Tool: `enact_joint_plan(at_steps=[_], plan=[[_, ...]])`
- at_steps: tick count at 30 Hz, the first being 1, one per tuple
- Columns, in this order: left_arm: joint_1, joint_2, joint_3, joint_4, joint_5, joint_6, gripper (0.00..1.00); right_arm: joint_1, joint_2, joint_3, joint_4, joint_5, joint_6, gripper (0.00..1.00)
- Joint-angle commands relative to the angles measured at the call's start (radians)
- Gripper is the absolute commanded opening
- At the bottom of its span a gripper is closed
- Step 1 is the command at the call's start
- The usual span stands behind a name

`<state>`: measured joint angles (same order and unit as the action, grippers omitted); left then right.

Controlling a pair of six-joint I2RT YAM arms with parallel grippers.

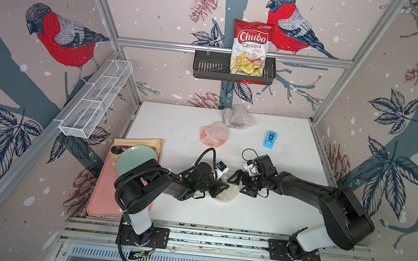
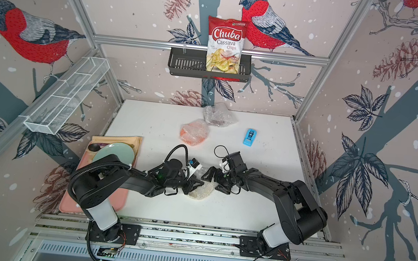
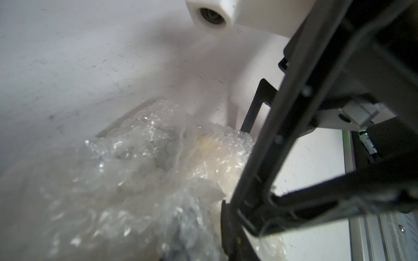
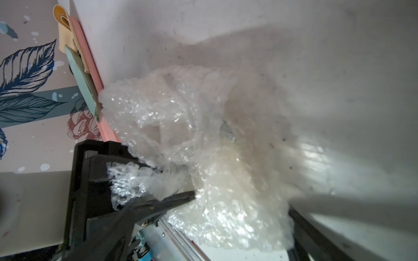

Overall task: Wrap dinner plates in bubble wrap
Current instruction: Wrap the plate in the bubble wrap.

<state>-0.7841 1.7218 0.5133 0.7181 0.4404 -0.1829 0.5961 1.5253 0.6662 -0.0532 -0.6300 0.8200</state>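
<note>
Plainly, the right gripper [image 1: 235, 185] stands wide open, holding nothing, right beside the bubble wrap [image 1: 230, 192] bundled over the cream plate [image 1: 222, 197]. Facing it, the left gripper [image 4: 176, 183] has a tuft of that wrap between slightly parted jaws (whether it pinches the tuft cannot be told). Beyond both grippers lies the wrapped orange plate [image 1: 214, 134].

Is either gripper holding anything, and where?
A bunched edge flap of the bubble wrap lies between the jaws of the left gripper; whether pinched cannot be told. The right gripper is open, empty.
</note>
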Motion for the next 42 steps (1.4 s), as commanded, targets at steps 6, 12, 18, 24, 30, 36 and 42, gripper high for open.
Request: enact_joint_plan(at_steps=[6,12,18,24,30,36,42], plan=[[-0.04,0.022,0.026,-0.054,0.014,0.106,0.24,0.026,0.133,-0.005,-0.052,0.139,0.057,0.9],[-0.081,0.063,0.064,-0.062,0.04,0.141,0.24,0.027,0.177,-0.028,-0.099,0.227,0.031,0.46],[-0.092,0.067,0.118,-0.103,0.107,0.126,0.3,0.021,0.196,-0.039,-0.061,0.239,0.034,0.18],[-0.057,-0.161,0.068,-0.116,0.031,-0.036,0.63,0.013,0.136,-0.036,0.075,0.337,0.127,0.01],[0.028,-0.385,0.077,-0.263,-0.286,-0.277,0.84,0.039,0.089,-0.122,0.383,0.493,0.412,0.0],[0.027,-0.201,0.357,-0.668,-0.469,-0.368,0.68,0.121,0.097,-0.176,0.538,0.626,0.624,0.0],[0.017,0.008,0.479,-0.698,-0.446,-0.462,0.39,0.177,0.153,-0.212,0.64,0.672,0.805,0.03]])
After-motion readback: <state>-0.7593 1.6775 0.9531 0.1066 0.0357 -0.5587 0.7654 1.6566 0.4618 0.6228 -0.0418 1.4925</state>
